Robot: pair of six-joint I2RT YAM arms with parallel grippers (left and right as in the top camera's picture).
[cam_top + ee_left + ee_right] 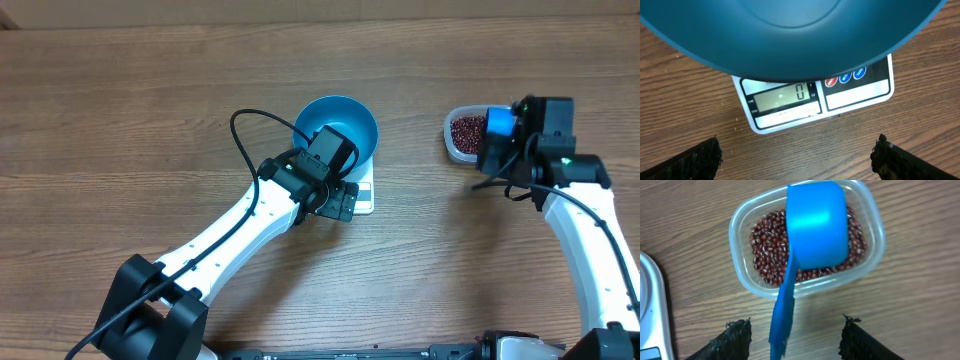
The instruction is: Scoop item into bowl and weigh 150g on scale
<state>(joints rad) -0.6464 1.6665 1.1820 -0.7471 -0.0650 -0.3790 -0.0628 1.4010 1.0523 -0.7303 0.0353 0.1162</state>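
— Where are the beans?
— The beans (pixel 765 250) lie in the clear tub (pixel 740 225), at the upper right of the overhead view. Only my right wrist view shows them one by one. There the blue scoop (pixel 817 225) rests on the heap with its smooth outer side toward the camera, and its handle runs over the tub's rim to the bottom of the frame.
— And the bowl?
— The bowl (pixel 358 118) sits on the scale (pixel 857 92), top centre overhead. My left arm (pixel 245 215) hides most of the scale there. My left wrist view shows its display (pixel 782 97) reading 0, just below the bowl's underside.
— Your jaws?
— My left jaws stand wide, fingertips (pixel 695 162) in the bottom corners. Bare counter (pixel 685 100) lies between them and they touch nothing. My right jaws are open either side of the scoop's handle, fingertips (pixel 735 340) clear of it, gripping nothing.
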